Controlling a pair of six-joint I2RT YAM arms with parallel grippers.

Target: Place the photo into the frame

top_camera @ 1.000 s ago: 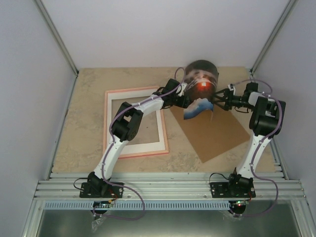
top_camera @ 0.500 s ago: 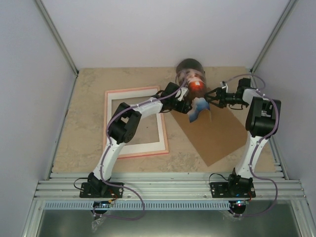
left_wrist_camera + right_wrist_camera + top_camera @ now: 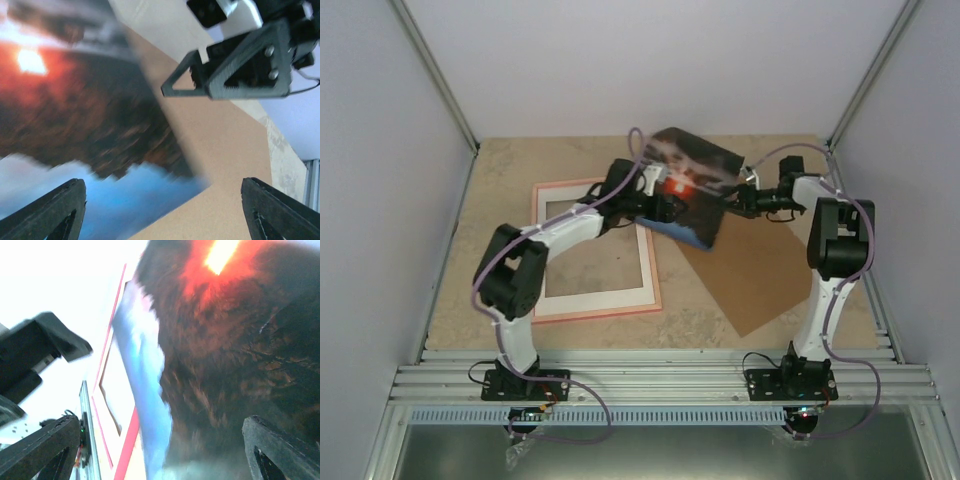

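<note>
2 white-and-black arms, looped purple cables, black truss-patterned fingers with silver screws

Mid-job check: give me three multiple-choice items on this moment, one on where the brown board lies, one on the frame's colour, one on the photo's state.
1. Seen from the top camera, where is the brown backing board relative to the frame?
A. to its left
B. to its right
C. inside it

2. What colour is the frame's border?
A. pink
B. green
C. black

3. What state is the photo in?
A. flat inside the frame
B. raised and tilted in the air
C. face down on the board

Answers:
1. B: the board lies on the right arm's side of the frame.
2. A: a pink edge runs around the frame's outside.
3. B: the photo hangs tilted between the left gripper and the right gripper, both with jaws wide apart.
</note>
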